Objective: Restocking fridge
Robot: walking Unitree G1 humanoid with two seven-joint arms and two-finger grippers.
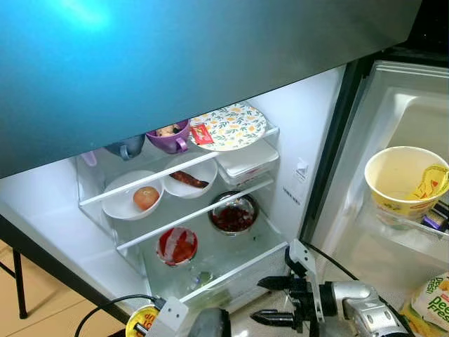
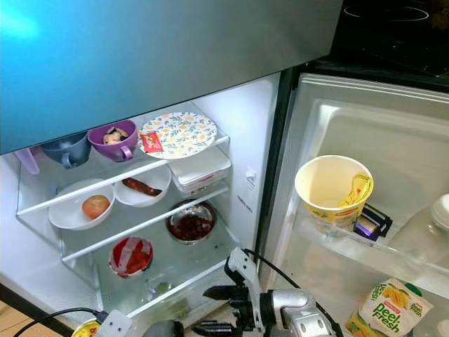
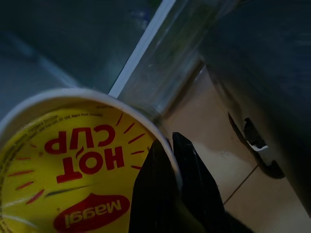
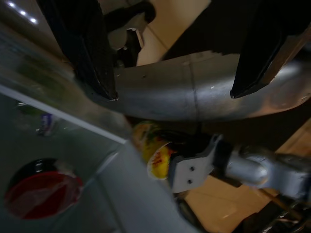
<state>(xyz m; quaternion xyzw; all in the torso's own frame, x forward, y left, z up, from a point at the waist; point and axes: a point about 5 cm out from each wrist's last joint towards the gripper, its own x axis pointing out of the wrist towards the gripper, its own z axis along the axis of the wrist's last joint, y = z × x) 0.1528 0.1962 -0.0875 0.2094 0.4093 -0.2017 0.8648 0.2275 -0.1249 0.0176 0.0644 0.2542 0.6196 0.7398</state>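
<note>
Two grippers low before the open fridge [image 1: 309, 175]. Left gripper [image 3: 176, 160] pinched onto the rim of a yellow Maggi cup [image 3: 73, 165], black fingers closed together over its edge; cup held down by the bottom of the fridge, just outside the lowest glass shelf [image 1: 231, 270]. Right gripper [image 1: 275, 300] empty, fingers spread apart, pointing left toward the left arm, near the fridge floor. Inside: floral plate [image 1: 230, 126], purple mug [image 1: 168, 138] and blue mug [image 1: 126, 147] on top; bowl with an apple [image 1: 133, 200], bowl with a sausage [image 1: 189, 175] and a lidded white box [image 1: 247, 161] on the middle shelf; steel bowl [image 1: 233, 213] and a wrapped red bowl [image 1: 177, 246] below. On the door shelf [image 2: 351, 242], another opened yellow cup [image 2: 333, 191]; juice carton [image 2: 382, 309] lower down.
</note>
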